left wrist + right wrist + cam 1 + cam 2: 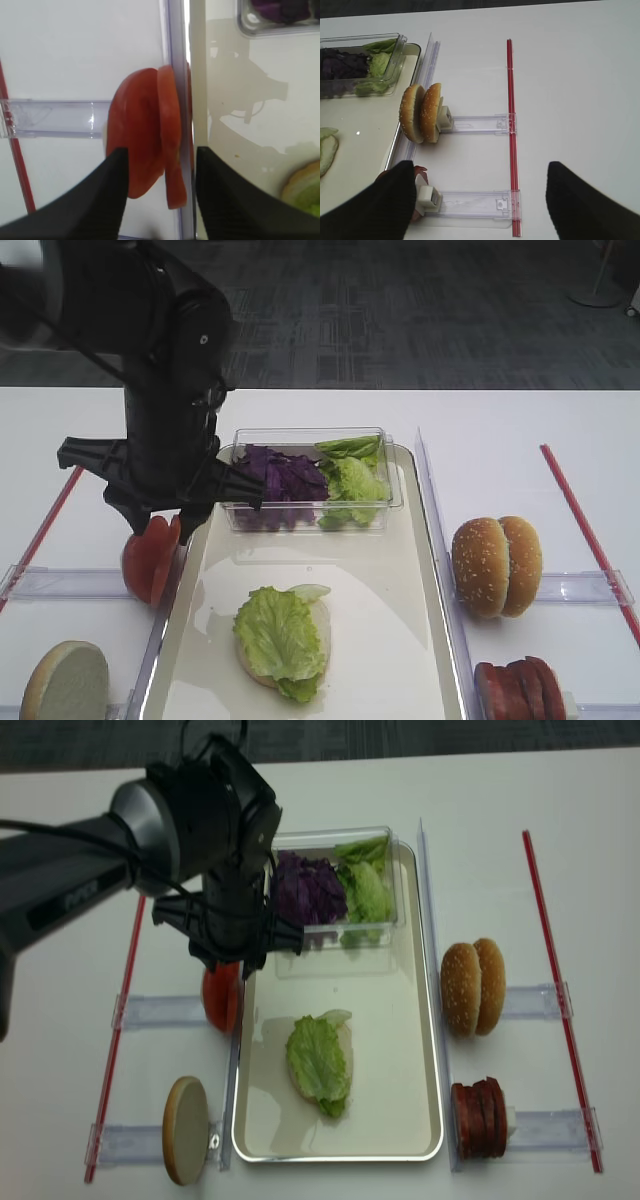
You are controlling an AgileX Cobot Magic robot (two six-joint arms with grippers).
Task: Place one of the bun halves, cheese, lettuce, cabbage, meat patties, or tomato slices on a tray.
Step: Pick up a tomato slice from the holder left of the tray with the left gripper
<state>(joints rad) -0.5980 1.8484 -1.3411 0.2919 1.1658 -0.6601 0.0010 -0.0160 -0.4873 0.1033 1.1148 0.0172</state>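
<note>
Red tomato slices (150, 137) stand on edge just left of the tray (420, 570) rim. My left gripper (159, 172) is over them, jaws spread, one finger each side, not pinching yet. Right gripper (480, 200) sits w/ jaws wide apart, nothing between.

White table (520, 425) up front, dark grey patterned carpet (420, 320) behind it, soft even light overhead.

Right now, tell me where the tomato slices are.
The tomato slices stand on edge just outside the tray's left rim in the exterior high view, under the open left tool.
</note>
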